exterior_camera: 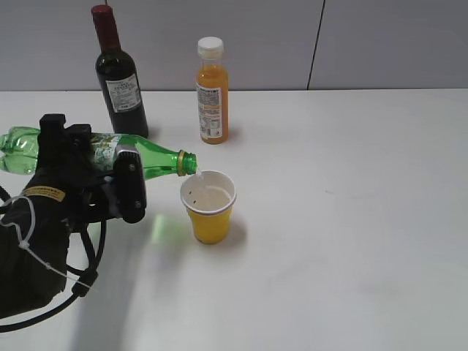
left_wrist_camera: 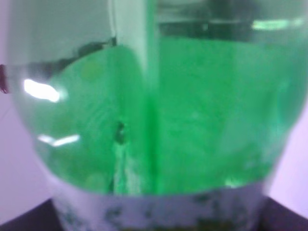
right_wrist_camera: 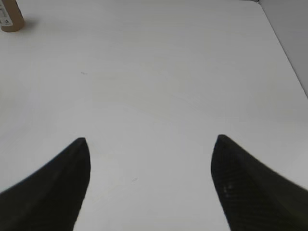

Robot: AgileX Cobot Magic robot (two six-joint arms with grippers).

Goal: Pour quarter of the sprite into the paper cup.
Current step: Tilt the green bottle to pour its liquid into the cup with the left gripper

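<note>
Open counter lies to the right, its far edge at the wall. My left claw grips the sprite around its label, lying nearly level, uncapped mouth over the paper cup rim. The cup stands upright, yellow outside, white inside. The left wrist view shows mostly green plastic. My right claw hangs spread over bare counter.

Sprite glossy translucent plastic; paper cup matt.
</note>
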